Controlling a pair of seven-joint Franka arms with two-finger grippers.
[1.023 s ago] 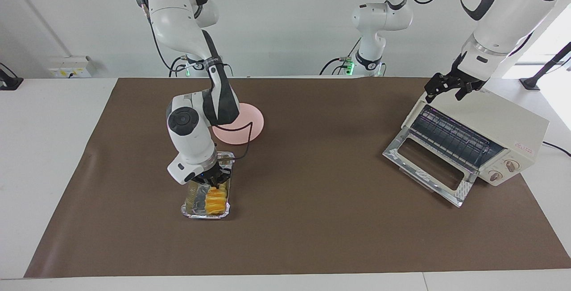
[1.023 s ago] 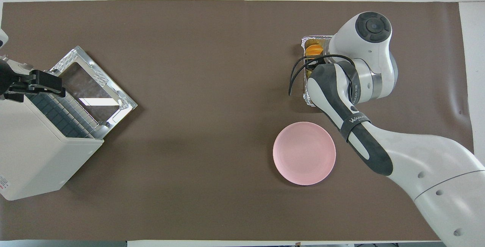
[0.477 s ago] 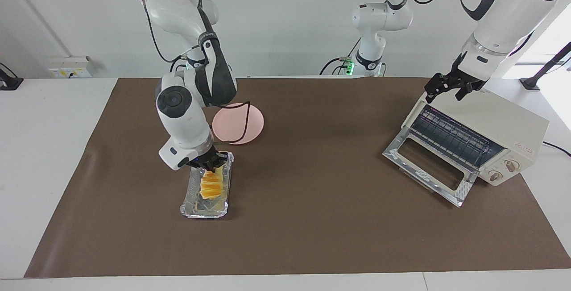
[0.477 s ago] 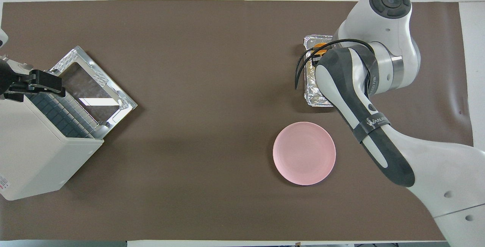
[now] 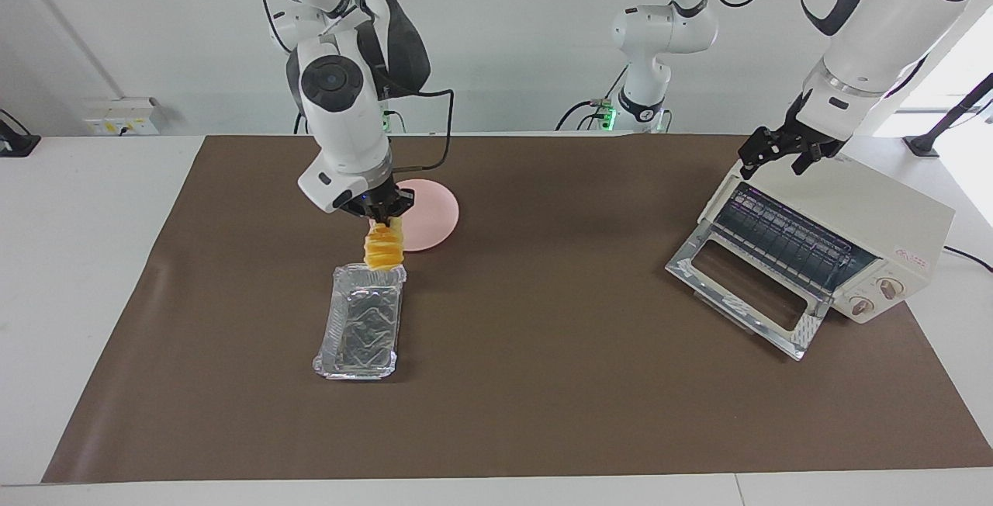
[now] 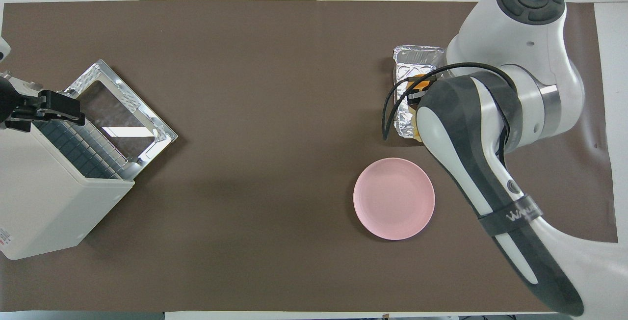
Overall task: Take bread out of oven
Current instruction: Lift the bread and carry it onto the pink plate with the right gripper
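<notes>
The bread, a ridged golden loaf, hangs level in the air from my right gripper, which is shut on its middle. It hangs over the edge of the crinkled foil tray that lies closest to the pink plate. From overhead my right arm hides nearly all of the loaf. The cream oven stands at the left arm's end of the table with its glass door dropped open and its wire rack showing. My left gripper hovers open over the oven's top front edge.
The foil tray holds nothing and lies farther from the robots than the pink plate, both toward the right arm's end. A brown mat covers the table. A third arm stands at the back.
My right gripper has lifted the bread out of the foil tray and carried it up toward the pink plate. The left arm has stayed still over the oven.
</notes>
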